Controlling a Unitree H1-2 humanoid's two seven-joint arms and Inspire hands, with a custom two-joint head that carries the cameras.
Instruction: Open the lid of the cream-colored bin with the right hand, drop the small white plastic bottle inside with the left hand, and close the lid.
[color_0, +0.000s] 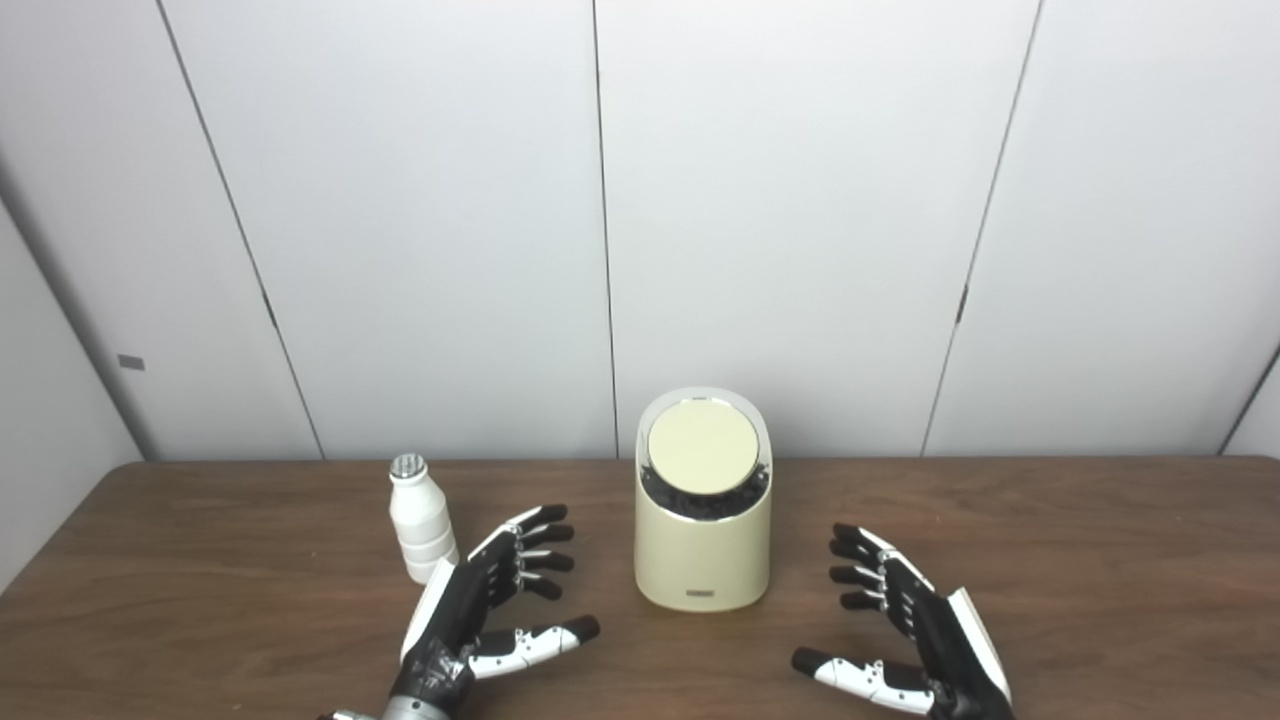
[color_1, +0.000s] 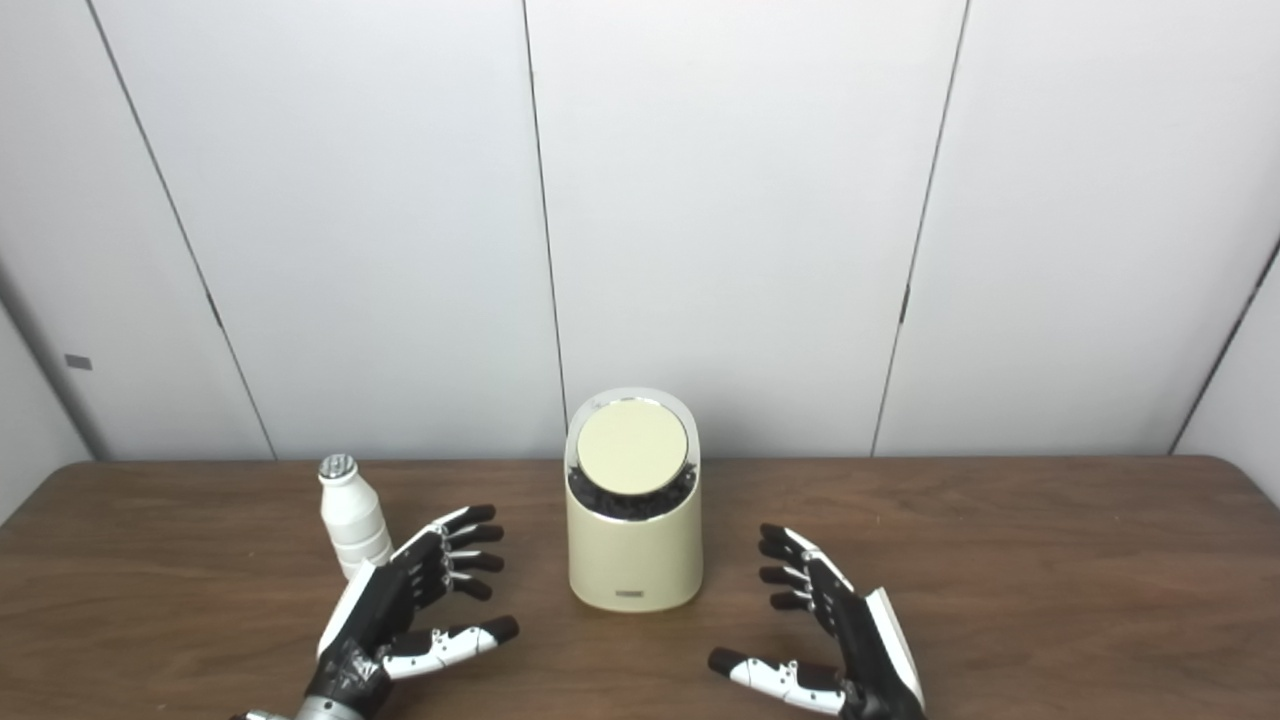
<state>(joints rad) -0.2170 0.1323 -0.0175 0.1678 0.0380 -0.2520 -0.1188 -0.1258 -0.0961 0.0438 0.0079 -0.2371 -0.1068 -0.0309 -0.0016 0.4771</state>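
Left hand (color_0: 480, 600) empty, fingers spread, right hand (color_0: 915, 630) likewise, bottle (color_0: 420, 520) upright, cap up, bin (color_0: 703, 520) lid shut.

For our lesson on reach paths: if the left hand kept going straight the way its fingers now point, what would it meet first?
The left hand points up and right, toward the cream bin. Its line seems to meet the bin first, though depth is unclear.

The cream bin (color_0: 703, 545) stands upright, its round lid (color_0: 701, 446) shut; left of it, apart, stands the white bottle (color_0: 420, 520).
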